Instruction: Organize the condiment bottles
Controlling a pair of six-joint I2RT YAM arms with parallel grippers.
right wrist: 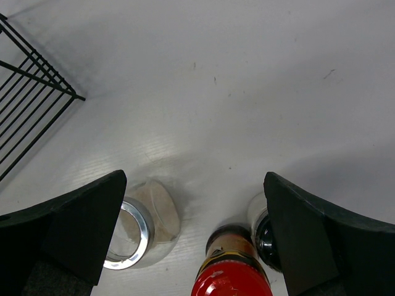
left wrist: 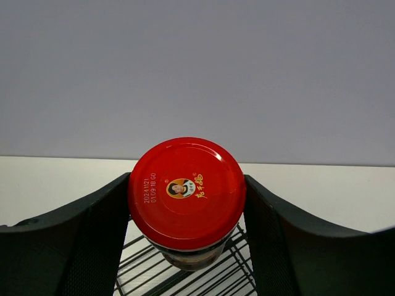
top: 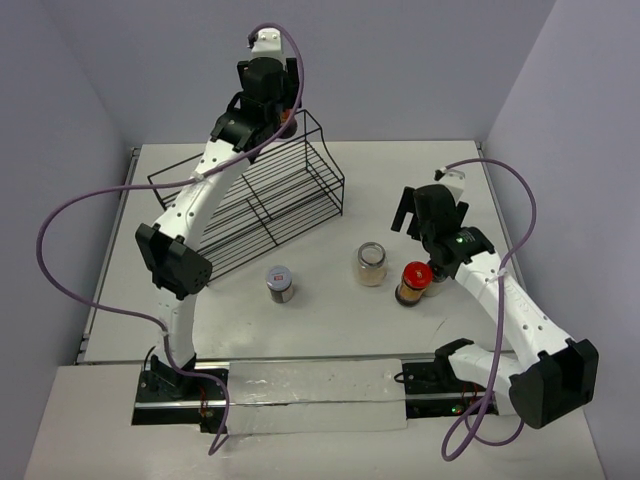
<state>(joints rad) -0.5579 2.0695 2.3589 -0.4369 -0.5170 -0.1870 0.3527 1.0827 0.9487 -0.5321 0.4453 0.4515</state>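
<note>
Left tool (left wrist: 187,185) is pinching the first red-lidded jar (left wrist: 185,213). I see a finger pressed against each side of the lid, and the jar is upright between them, with wires of the black wire rack (left wrist: 203,274) right under it. Whether its base touches a shelf, I can't tell from here. On the top view that's the far upper corner of the rack. The left arm (top: 200,200) stretches long across the rack from its base at the near edge, gripper held nearly level at the jar.

Right tool (right wrist: 194,185) is spread wide, gripping nothing, hovering above the worktop (right wrist: 247,74). Below it on the wrist view, the clear pale jar (right wrist: 145,222) sits close by the finger on the left of that view. The second red-lidded jar (right wrist: 231,277) is at bottom middle, and the black-lidded jar (right wrist: 266,233) is just beside it, partly behind the other finger. The right arm (top: 500,300) has its elbow out to the right, forearm angling in toward the centre.

The grey-lidded jar (top: 280,284) stands alone on the worktop in front of the rack, well apart from both tools
</note>
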